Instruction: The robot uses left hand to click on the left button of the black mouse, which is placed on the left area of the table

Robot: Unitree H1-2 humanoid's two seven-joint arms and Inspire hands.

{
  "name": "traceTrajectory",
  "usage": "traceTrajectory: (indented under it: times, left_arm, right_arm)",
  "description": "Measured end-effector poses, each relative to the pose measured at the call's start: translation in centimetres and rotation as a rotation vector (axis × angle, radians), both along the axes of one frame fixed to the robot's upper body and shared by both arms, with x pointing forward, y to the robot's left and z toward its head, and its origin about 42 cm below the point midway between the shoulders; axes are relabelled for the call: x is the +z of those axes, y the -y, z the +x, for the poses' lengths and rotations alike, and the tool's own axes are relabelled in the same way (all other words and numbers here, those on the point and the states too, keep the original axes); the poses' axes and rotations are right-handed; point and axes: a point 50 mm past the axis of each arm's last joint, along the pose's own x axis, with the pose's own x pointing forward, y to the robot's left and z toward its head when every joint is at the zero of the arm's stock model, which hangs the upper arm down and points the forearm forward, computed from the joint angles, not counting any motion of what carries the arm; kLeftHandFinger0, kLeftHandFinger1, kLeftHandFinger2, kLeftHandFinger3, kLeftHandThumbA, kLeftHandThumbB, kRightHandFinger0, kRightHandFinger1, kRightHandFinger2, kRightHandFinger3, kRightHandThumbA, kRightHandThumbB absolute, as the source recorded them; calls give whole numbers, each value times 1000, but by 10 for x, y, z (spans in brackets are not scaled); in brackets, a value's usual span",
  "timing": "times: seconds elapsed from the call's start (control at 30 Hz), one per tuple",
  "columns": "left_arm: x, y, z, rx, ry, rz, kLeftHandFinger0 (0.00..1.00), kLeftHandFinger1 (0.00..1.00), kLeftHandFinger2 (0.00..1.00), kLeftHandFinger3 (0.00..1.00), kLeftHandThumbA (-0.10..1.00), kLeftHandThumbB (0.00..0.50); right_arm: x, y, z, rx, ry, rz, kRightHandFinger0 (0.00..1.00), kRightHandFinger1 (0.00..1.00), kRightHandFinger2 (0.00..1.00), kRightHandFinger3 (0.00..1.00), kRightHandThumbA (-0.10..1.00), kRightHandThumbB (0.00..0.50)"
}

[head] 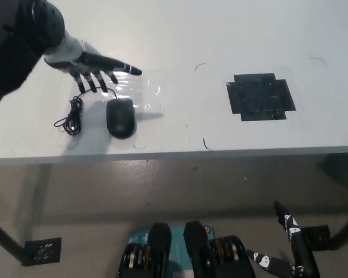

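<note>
I see left hand (pixel 91 66) open, fingers spread, holding nothing, just above the mouse (pixel 120 117) on the table (pixel 180 35). Right hand (pixel 290 246) low; can't tell its state.

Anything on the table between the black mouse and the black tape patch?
No object: in the head view, the stretch between the black mouse and the black tape patch is bare white table, apart from faint dark scuffs.

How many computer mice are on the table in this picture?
1. The black mouse lies on the left part of the white table, its coiled cable to its left. The left hand hovers just behind it. None seems hidden.
</note>
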Motion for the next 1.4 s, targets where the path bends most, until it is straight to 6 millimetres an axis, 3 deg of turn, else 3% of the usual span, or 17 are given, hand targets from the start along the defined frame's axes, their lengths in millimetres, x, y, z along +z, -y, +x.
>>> traceTrajectory:
  times: [0.1,0.17,0.23,0.33,0.37,0.4,0.5,0.57,0.67,0.83,0.9,0.93,1.0,1.17,1.27,1.3,1.4]
  left_arm:
    - [-10,-2,4,38,-26,-1,1,1,304,1000,1000,396]
    - [-13,-2,5,56,-38,-10,636,696,798,1000,1000,396]
    - [-16,-4,6,76,-47,-18,190,293,627,1000,1000,348]
    - [-19,-5,7,81,-47,-27,721,937,1000,1000,1000,282]
    - [-21,-6,7,78,-46,-30,323,467,740,1000,1000,286]
    - [-23,-6,6,71,-46,-26,642,886,1000,1000,1000,272]
    - [-29,-8,6,50,-41,-20,309,366,451,1000,1000,308]
    - [-31,-9,6,38,-37,-17,78,242,595,1000,1000,302]
    - [-31,-9,6,30,-32,-17,1000,1000,1000,1000,1000,311]
    - [-38,-11,8,29,-38,-12,1000,1000,1000,1000,1000,330]
    - [-40,-11,9,31,-42,-13,443,542,808,1000,1000,346]
    - [-41,-10,9,31,-44,-11,1000,1000,1000,1000,1000,362]
    - [-42,-7,10,29,-49,0,1000,1000,1000,1000,1000,360]
    - [-48,2,11,7,-51,31,234,271,423,1000,1000,374]
    - [-50,5,11,-4,-47,43,873,860,1000,1000,1000,371]
    - [-50,5,11,-6,-47,46,494,416,561,1000,1000,381]
    - [-53,3,12,-5,-47,50,104,217,591,1000,1000,388]
  right_arm:
    - [0,0,0,1,4,0,1000,1000,1000,1000,1000,423]
    - [1,0,0,1,5,0,1000,1000,1000,1000,1000,421]
    - [1,0,1,2,7,1,1000,1000,1000,1000,1000,430]
    - [1,-1,1,5,8,2,1000,1000,1000,1000,1000,432]
    - [1,-1,1,6,8,2,1000,1000,1000,1000,1000,433]
    - [1,-1,1,6,8,2,1000,1000,1000,1000,1000,432]
    - [1,-1,1,7,8,2,1000,1000,1000,1000,1000,443]
    - [1,-1,1,7,8,2,1000,1000,1000,1000,1000,439]
    - [1,-1,1,6,8,2,1000,1000,1000,1000,1000,438]
    - [1,-1,1,7,8,2,1000,1000,1000,1000,1000,437]
    - [1,-1,1,7,8,2,1000,1000,1000,1000,1000,423]
    - [1,-1,1,7,8,2,1000,1000,1000,1000,1000,425]
    - [2,-1,1,7,10,3,1000,1000,1000,1000,1000,422]
    - [2,-1,1,7,12,3,1000,1000,1000,1000,1000,429]
    - [2,-1,1,8,12,4,1000,1000,1000,1000,1000,431]
    - [2,-1,1,8,13,4,1000,1000,1000,1000,1000,431]
    - [2,-1,1,9,14,4,1000,1000,1000,1000,1000,435]
